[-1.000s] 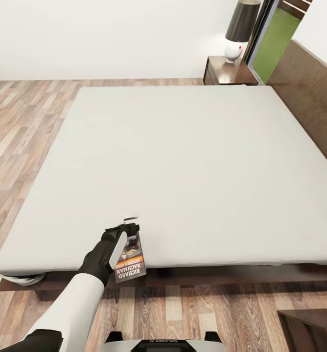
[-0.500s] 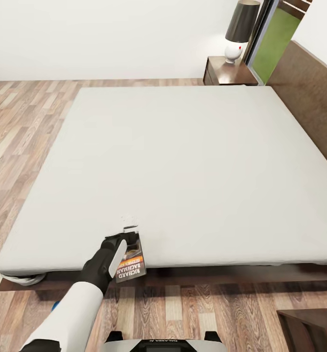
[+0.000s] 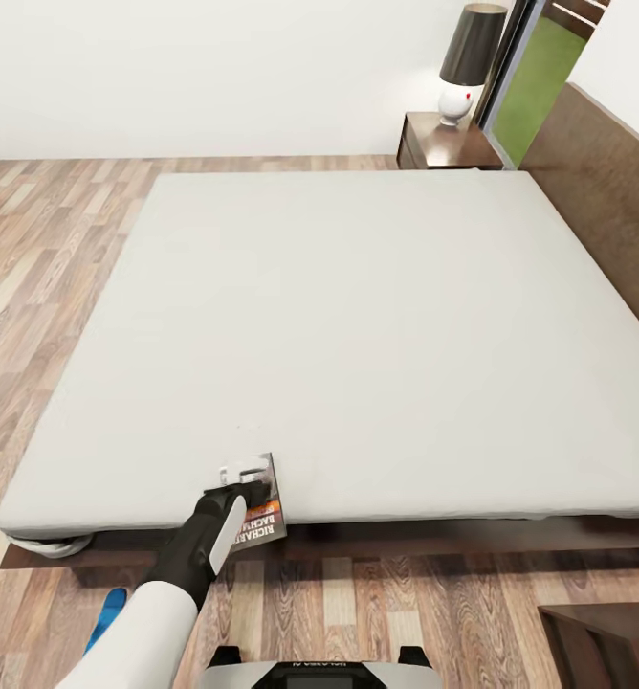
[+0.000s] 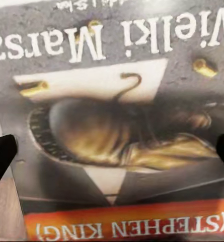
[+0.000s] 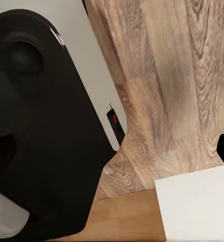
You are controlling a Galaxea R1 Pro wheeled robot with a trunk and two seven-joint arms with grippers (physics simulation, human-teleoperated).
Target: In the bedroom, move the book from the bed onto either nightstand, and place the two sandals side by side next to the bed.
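Note:
The book (image 3: 265, 512), grey-black with an orange band, lies at the near edge of the bed (image 3: 358, 316), its near end jutting past the pale mattress. My left gripper (image 3: 243, 474) is right over the book's far end. In the left wrist view the cover (image 4: 117, 131) is very close, and the left gripper (image 4: 112, 151) is open with its dark fingertips (image 4: 1, 156) spread wide on either side. One blue sandal (image 3: 105, 617) lies on the floor beside my left arm. A nightstand (image 3: 449, 144) stands beyond the bed's far corner. The right gripper (image 5: 112, 151) hangs open over the wood floor.
A lamp (image 3: 468, 62) with a dark shade stands on the far nightstand. The brown headboard (image 3: 606, 191) runs along the bed's right side. A dark cabinet corner (image 3: 606, 641) sits at the near right. My own black body part (image 5: 41, 126) is close to the right wrist camera.
My left arm has drawn back toward me, bringing the gripper tip from the mattress beyond the book onto the book's far end. The blue sandal has come into view.

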